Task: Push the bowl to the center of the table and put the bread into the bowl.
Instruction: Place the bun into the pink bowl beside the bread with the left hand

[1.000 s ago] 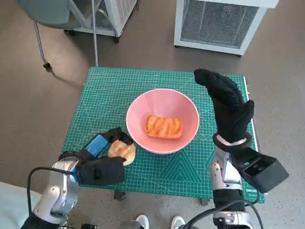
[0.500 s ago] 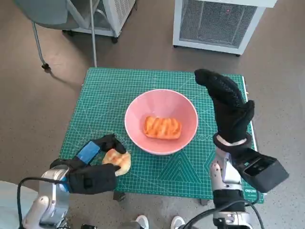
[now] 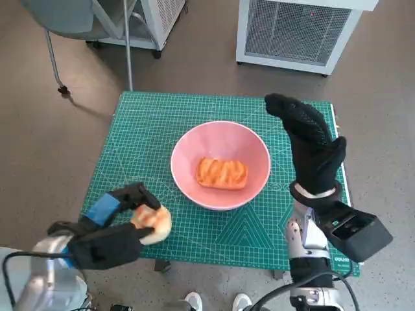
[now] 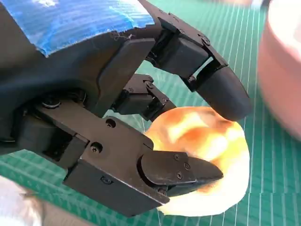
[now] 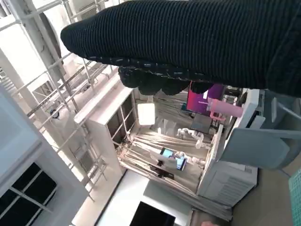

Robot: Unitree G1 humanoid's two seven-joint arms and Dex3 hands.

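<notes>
Around your table [image 3: 194, 113] you have a white grilled cabinet [image 3: 298, 29] on the floor beyond the far edge, a grey chair [image 3: 65, 19] off the far left corner, and a pair of shoes [image 3: 217, 301] just under the near edge. The green mat [image 3: 142, 142] covers the tabletop.

Your bowl [image 3: 220, 164] sits about mid-table and has one orange bread piece [image 3: 222, 173] lying in it. Nothing stands between the bowl and your left hand [image 3: 113, 230], which is at the near left corner of the mat.

That left hand pinches a roll [image 3: 153, 222] between thumb and fingers [image 4: 221, 89]; the left wrist view shows black fingertips pressed against the roll's pale golden crust on both sides. The roll is near the bowl's rim, on its near left side, and apart from it.

Your right hand [image 3: 311, 146] is raised upright over the mat's right side, beside the bowl, fingers extended together and holding nothing.
</notes>
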